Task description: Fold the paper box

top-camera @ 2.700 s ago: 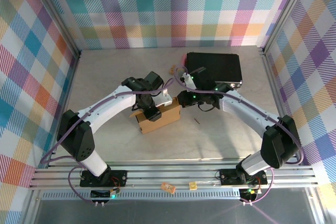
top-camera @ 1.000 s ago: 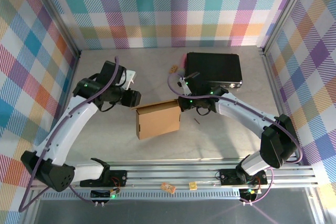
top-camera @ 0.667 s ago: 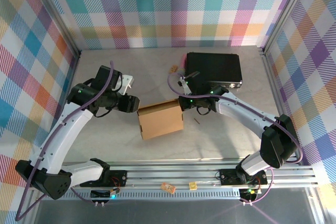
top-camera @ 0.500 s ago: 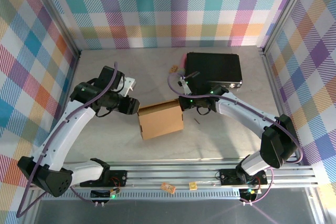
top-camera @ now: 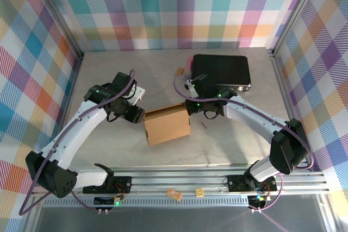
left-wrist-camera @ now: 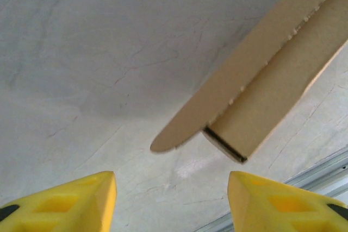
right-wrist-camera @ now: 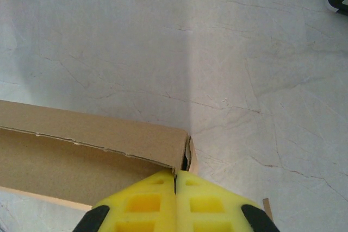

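Note:
The paper box (top-camera: 167, 125) is plain brown cardboard and lies folded up in the middle of the table. My right gripper (top-camera: 188, 108) is at its far right corner. In the right wrist view the yellow fingers (right-wrist-camera: 147, 202) are pressed together, pinching the box's end wall (right-wrist-camera: 186, 153) where it meets the long side (right-wrist-camera: 92, 129). My left gripper (top-camera: 139, 117) hangs just off the box's left end. Its yellow fingertips (left-wrist-camera: 65, 199) stand apart with nothing between them. Ahead of it, a rounded tab (left-wrist-camera: 168, 142) sticks out from the box corner (left-wrist-camera: 255, 118).
A black case (top-camera: 222, 70) lies at the back right, close behind the right arm. A small brown scrap (top-camera: 178, 71) sits left of it and a short dark sliver (top-camera: 204, 125) right of the box. Checkered walls close off three sides; the metal rail (top-camera: 179, 180) runs along the front.
My left gripper has moved up and to the left, away from the box. The box has shifted slightly to the right. The right gripper has stayed shut at its corner.

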`<act>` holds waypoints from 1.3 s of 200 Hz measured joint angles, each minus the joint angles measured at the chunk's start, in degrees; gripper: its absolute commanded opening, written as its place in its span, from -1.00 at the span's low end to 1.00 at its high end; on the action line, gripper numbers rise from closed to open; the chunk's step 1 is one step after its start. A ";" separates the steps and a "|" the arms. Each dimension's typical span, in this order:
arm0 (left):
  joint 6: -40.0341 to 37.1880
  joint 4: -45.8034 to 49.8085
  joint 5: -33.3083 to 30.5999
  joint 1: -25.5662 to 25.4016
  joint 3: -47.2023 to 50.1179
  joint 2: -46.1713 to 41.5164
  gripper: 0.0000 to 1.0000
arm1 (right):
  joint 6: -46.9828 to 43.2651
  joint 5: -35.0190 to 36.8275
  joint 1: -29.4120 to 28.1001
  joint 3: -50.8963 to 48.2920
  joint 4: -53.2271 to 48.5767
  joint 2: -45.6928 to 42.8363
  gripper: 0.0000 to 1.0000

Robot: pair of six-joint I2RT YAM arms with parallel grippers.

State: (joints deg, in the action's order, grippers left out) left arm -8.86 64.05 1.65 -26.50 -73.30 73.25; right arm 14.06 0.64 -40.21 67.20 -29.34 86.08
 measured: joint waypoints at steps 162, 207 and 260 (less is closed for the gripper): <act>-1.62 -2.03 4.35 -0.04 -1.40 7.13 -0.74 | 0.02 0.02 0.00 0.00 -0.35 -0.02 -1.00; 1.18 -1.01 4.96 -0.04 -1.73 8.57 -0.90 | 0.09 0.11 0.00 0.00 -0.57 -0.02 -1.00; 6.14 2.10 5.90 -0.04 -5.90 11.50 -0.99 | 0.46 0.92 0.07 0.00 -0.66 -0.02 -1.00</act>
State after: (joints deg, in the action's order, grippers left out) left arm -2.72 66.15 7.55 -26.55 -79.20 84.75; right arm 14.52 1.56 -40.14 67.20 -30.00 86.06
